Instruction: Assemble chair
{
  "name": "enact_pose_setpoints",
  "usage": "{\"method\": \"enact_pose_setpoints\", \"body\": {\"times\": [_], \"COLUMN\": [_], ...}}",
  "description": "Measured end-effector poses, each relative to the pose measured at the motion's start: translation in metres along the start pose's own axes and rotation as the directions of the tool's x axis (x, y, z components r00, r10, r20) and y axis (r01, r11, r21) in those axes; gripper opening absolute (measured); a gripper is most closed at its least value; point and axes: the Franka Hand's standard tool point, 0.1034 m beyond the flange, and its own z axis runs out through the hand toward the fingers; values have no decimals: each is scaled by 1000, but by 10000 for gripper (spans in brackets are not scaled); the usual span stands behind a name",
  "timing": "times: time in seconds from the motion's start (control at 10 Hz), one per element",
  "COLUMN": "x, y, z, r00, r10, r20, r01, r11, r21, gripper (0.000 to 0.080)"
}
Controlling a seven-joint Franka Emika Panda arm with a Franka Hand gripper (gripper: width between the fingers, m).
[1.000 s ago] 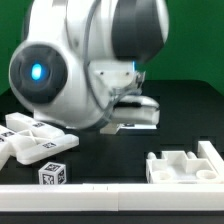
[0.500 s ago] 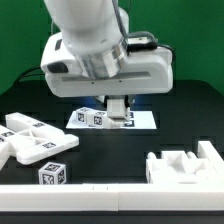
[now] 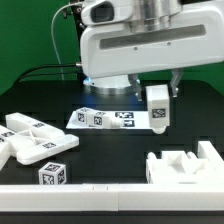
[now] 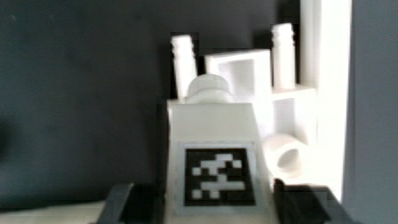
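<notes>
Glossy white arm (image 3: 135, 50), boxy wrist housing, black jaws.

The Panda arm (image 3: 130, 50) reaches in from the top of the exterior view, its broad white wrist housing tilted, right end higher. The two-finger gripper (image 3: 157, 96) hangs below it, pointing down at a slight tilt. In the wrist view its dark fingers (image 4: 125, 205) stand partly closed, one on each side, clamping a tagged white chair piece (image 3: 157, 118).

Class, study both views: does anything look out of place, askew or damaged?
Nothing looks damaged or spilled. The loose chair parts on the exterior view's left lie heaped at angles, as unassembled pieces would. The tagged white piece hangs roughly upright in the jaws.
</notes>
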Motion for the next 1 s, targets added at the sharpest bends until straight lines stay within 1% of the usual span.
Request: {"method": "enact_pose_setpoints", "body": {"times": [0.1,0.2,0.3,0.4,0.5,0.6,0.7,0.8,0.9,1.0], "x": [-12,-23,-11,-14,-10,-2,6,14,12,12], "y": [2,5,6,4,-12,-34,-50,-54,-52,-52], "z": [3,6,3,6,6,9,18,21,26,24], "r00": [992,989,961,941,914,877,863,822,834,833], "r10": [22,22,15,4,-7,-42,-68,-119,-111,-111], "r20": [-121,-149,-277,-339,-407,-478,-501,-557,-540,-542], "r01": [-24,-25,-24,-18,-8,27,55,97,89,89], "r11": [1000,999,999,999,999,999,998,993,994,994], "r21": [-15,-20,-29,-36,-34,-37,-41,-70,-67,-66], "gripper": [284,284,284,284,284,284,284,284,284,284]}}
